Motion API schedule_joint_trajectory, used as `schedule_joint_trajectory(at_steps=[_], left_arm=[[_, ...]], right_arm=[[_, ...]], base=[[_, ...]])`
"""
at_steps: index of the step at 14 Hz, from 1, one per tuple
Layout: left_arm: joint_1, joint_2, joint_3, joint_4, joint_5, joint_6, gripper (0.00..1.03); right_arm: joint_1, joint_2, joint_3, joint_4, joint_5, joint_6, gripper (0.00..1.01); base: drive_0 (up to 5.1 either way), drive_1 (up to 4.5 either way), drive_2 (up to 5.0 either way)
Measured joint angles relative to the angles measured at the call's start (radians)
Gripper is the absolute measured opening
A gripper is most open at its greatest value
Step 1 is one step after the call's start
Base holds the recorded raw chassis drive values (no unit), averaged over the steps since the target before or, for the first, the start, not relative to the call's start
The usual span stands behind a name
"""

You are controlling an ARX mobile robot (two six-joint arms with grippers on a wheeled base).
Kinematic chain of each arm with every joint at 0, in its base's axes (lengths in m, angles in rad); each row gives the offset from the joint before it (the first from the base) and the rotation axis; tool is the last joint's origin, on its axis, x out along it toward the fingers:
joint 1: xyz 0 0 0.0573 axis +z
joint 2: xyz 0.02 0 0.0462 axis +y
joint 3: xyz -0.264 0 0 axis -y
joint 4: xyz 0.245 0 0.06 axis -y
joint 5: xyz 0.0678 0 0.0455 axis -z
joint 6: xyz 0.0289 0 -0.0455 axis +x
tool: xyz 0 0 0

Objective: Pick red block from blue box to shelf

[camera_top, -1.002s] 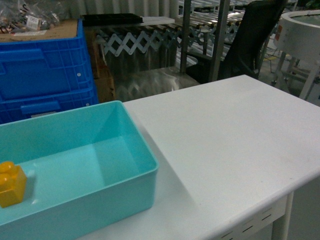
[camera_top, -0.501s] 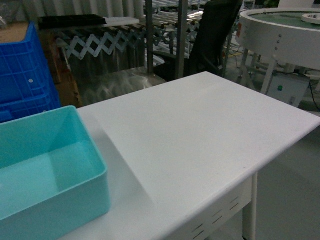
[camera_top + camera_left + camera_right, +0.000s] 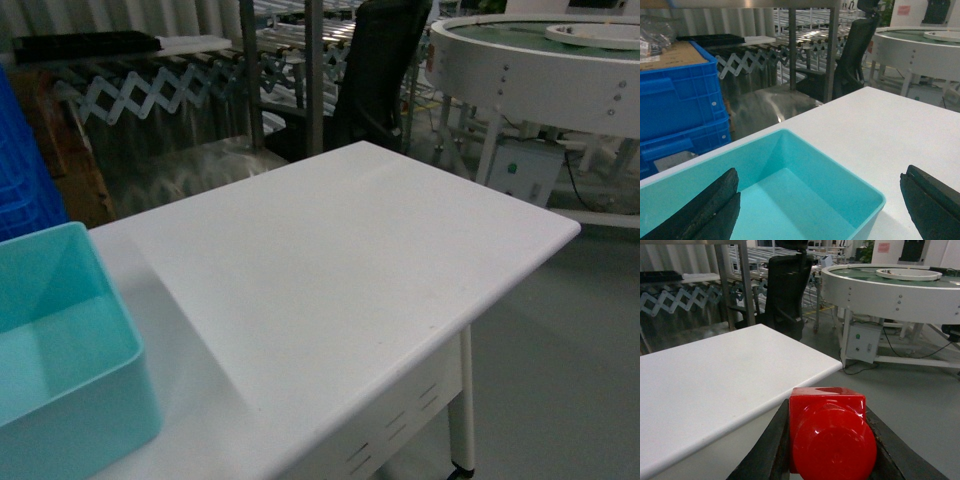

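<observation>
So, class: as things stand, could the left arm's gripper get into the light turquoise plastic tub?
Probably yes. The left gripper hangs just over the light turquoise plastic tub with its dark fingers spread wide, and nothing shows between them and the tub's open inside.

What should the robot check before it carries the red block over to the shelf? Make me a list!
1. Red block gripped by the right gripper: ok, it sits between both fingers.
2. Block out of the blue box: ok, the part of the box that shows holds no red block.
3. Left gripper free: ok, open and holding nothing.
4. White table out of the way: cannot tell; its edge is close in the right wrist view.
5. Shelf spot ready: cannot tell; only steel posts show.
</observation>
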Motion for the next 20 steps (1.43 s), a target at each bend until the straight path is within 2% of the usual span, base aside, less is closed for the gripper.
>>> schedule_joint_trajectory(at_steps=[20], left_arm=[[0.000,0.000,0.000,0.000,0.000,0.000,0.98]], right_arm=[[0.000,0.000,0.000,0.000,0.000,0.000,0.28]], base=[[-1.5,-1.49,-1.5]])
